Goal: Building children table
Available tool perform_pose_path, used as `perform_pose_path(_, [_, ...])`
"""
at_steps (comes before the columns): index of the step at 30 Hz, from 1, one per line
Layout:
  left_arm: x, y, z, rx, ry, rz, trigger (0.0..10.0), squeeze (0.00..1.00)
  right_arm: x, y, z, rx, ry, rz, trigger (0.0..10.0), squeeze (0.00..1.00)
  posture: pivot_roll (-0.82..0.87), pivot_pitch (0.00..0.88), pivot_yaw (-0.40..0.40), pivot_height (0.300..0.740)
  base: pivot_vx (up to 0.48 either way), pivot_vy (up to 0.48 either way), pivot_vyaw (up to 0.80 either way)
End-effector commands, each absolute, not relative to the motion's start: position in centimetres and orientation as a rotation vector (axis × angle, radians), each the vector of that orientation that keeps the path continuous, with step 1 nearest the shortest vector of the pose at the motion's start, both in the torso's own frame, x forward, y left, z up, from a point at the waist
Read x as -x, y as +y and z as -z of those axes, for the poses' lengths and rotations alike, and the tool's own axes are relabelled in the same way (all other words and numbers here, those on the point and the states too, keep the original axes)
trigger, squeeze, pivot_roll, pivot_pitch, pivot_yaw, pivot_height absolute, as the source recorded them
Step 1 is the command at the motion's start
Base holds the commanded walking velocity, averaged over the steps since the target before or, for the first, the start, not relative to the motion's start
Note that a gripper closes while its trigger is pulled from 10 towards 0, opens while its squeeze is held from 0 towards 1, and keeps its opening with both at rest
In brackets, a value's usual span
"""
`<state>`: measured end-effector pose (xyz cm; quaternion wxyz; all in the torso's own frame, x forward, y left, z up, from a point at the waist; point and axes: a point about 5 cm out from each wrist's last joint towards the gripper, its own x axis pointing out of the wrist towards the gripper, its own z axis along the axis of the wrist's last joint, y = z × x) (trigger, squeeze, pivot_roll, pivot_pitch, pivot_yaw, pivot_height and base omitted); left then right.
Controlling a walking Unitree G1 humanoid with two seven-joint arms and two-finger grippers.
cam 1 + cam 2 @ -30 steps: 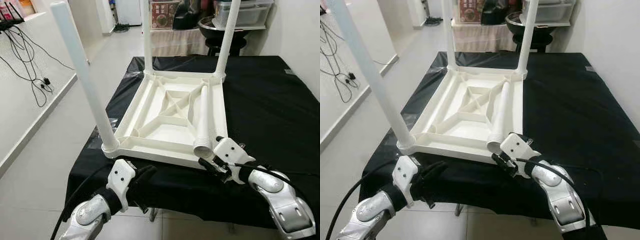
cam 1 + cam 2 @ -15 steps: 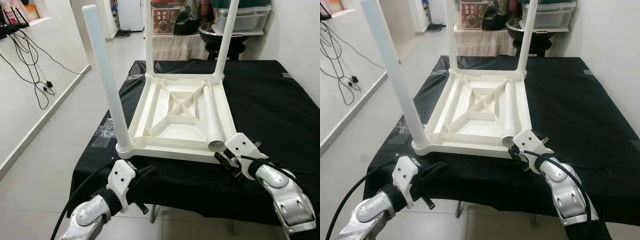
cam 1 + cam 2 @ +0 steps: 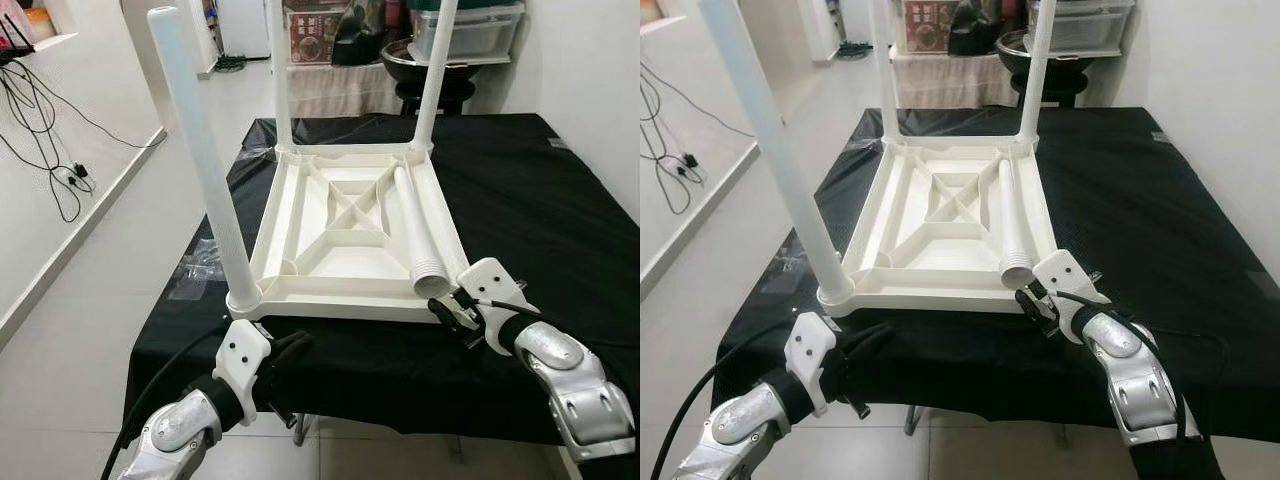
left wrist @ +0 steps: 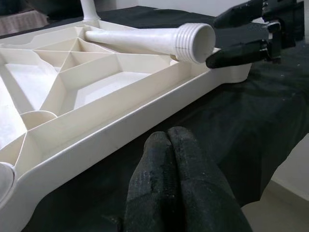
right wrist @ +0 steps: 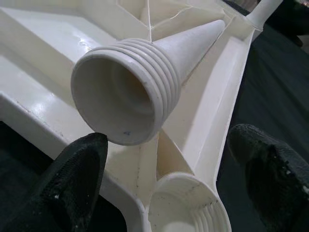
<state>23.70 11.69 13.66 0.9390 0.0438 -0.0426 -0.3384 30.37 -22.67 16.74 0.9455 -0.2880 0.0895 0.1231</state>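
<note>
Left eye view shows a white plastic table (image 3: 350, 235) lying upside down on a surface covered with a black cloth (image 3: 540, 200). Three legs stand straight up from its corners: one at the near left (image 3: 200, 160), two at the far side, at about 11 and 1 o'clock. The fourth leg (image 3: 415, 235) lies loose inside the frame along its right side, with its ribbed open end pointing toward the robot at about 5 o'clock.

The right end effector (image 5: 169, 183) is at the near right corner of the table, just beside that ribbed end. Its two black fingers (image 5: 77, 179) are spread wide apart and hold nothing. An empty round socket (image 5: 186, 205) sits between them.

The left end effector (image 4: 176, 179) hovers low by the near edge of the table, at about 7 o'clock. Its fingers look pressed together with nothing between them, though the tips are partly hidden. Black cables (image 3: 45, 110) hang on the wall at 9 o'clock.
</note>
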Motion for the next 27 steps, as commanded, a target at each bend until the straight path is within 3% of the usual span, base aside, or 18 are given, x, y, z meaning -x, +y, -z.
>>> perform_pose_path(1, [-23.5, 12.0, -13.4, -0.098, -0.065, 0.692, 10.0, 0.0, -30.7, -22.7, -17.6, 0.56, 0.142, -0.243, 10.0, 0.0, 0.0, 0.097, 0.025, 0.74, 0.0, 0.0, 0.0])
perform_pose_path(13, [-23.5, 12.0, -13.5, -0.098, -0.067, 0.688, 10.0, 0.0, -30.9, -21.6, -18.3, 0.512, 0.114, -0.356, 10.0, 0.0, 0.01, 0.1, 0.022, 0.74, 0.0, 0.0, 0.0])
perform_pose_path(21, [-23.5, 12.0, -13.5, -0.1, -0.067, 0.689, 10.0, 0.0, -30.0, -22.0, -17.4, 0.646, 0.211, -0.474, 10.0, 0.0, 0.01, 0.103, 0.025, 0.74, 0.0, 0.0, 0.0])
perform_pose_path(27, [-23.5, 12.0, -13.5, -0.101, -0.067, 0.688, 10.0, 0.0, -29.9, -22.3, -17.8, 0.634, 0.208, -0.491, 10.0, 0.0, 0.01, 0.105, 0.024, 0.74, 0.0, 0.0, 0.0])
